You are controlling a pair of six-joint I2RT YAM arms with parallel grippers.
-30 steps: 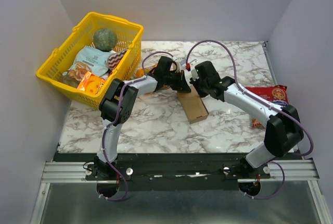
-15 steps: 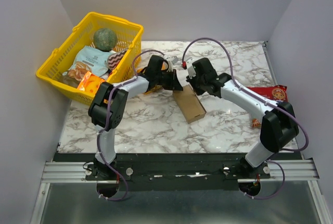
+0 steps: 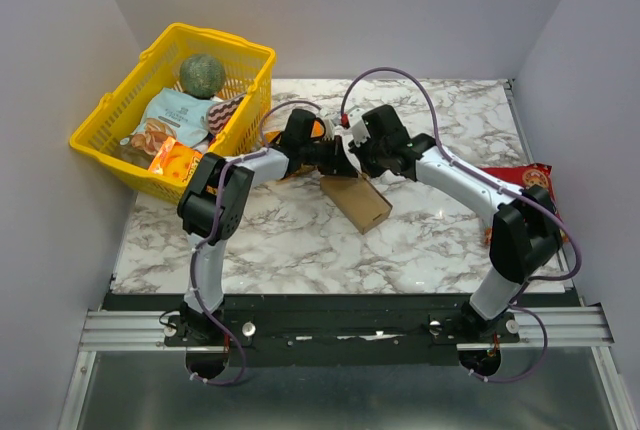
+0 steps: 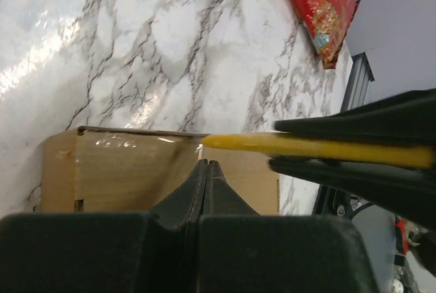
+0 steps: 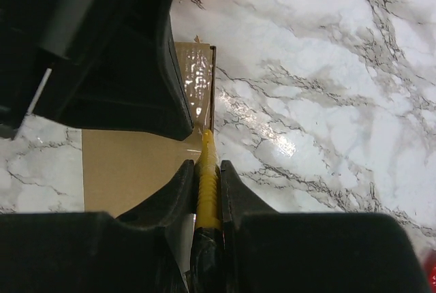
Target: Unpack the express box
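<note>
The express box (image 3: pixel 358 202) lies flat on the marble counter (image 3: pixel 260 240) in the middle, just in front of both hands. In the overhead view its long axis runs on a diagonal, the far end toward the left arm and the near end toward the right arm.

The right hand (image 5: pixel 206 168) is narrowed onto a thin yellow tool (image 5: pixel 207 151), gripped between its fingers with the tip pointing forward. That tip meets the box at the far end, along the edge where the glossy tape strip shows. The coming move turns on this: the tool lies nearly in line with that edge, so it would probably travel along the seam, not across it.

The left hand (image 4: pixel 208 170) is fully closed and holds nothing. Its fingertips hang over the same far end of the box, just beside the tool; whether they press on the cardboard I cannot tell. Both hands are about equally near, but only the right carries the tool.

The box is plain brown with no legible print. The red snack bag (image 4: pixel 325 3) lies well apart at the right edge; its lettering is too small to read.
</note>
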